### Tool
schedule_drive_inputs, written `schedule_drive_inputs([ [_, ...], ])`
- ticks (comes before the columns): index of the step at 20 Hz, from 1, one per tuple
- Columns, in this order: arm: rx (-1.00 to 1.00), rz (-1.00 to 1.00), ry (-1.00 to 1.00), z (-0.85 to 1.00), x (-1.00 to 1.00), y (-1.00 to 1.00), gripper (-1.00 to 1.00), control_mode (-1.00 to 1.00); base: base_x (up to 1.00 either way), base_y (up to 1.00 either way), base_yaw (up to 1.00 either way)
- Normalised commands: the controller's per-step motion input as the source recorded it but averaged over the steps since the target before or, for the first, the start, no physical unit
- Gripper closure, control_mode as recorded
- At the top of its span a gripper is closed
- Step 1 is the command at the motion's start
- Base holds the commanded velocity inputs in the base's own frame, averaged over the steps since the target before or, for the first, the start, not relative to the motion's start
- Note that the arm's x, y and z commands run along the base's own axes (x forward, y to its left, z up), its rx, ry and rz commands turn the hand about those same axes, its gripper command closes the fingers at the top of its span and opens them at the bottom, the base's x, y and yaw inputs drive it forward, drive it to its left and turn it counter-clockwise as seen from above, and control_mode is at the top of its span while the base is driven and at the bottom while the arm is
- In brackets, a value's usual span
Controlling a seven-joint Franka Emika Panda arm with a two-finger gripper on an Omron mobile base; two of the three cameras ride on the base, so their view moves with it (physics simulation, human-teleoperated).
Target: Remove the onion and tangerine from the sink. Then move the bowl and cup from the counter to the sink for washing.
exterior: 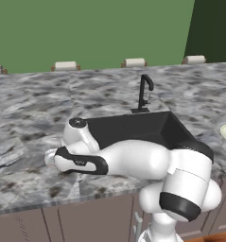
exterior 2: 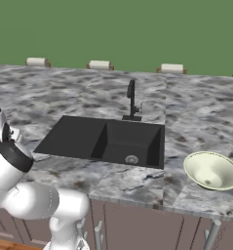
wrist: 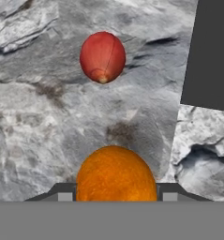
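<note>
The onion (wrist: 102,56) sits out on the counter (wrist: 33,126) left of the empty sink (exterior 2: 84,136). The gripper (wrist: 114,196) holds the tangerine (wrist: 115,176) between its fingers above the marble, so it looks about to be set down; the bowl (exterior 2: 213,170) waits on the right.

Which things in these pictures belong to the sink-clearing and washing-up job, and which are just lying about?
Part of the job:
- tangerine, between the fingers
- onion, lying on the counter
- sink
- bowl, on the counter right of the sink

Just lying about:
- faucet
- white rolls along the wall
</note>
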Motion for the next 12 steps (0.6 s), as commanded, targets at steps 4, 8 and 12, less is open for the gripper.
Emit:
schedule_drive_inputs([
  [4,0.0,0.0,0.0,-0.15,0.14,0.15,1.0,-1.0,0.0,0.0,0.0],
  [8,0.0,0.0,0.01,-0.1,0.17,0.12,1.0,-1.0,0.0,0.0,0.0],
  [12,0.0,0.0,0.03,-0.13,0.07,0.08,1.0,-1.0,0.0,0.0,0.0],
])
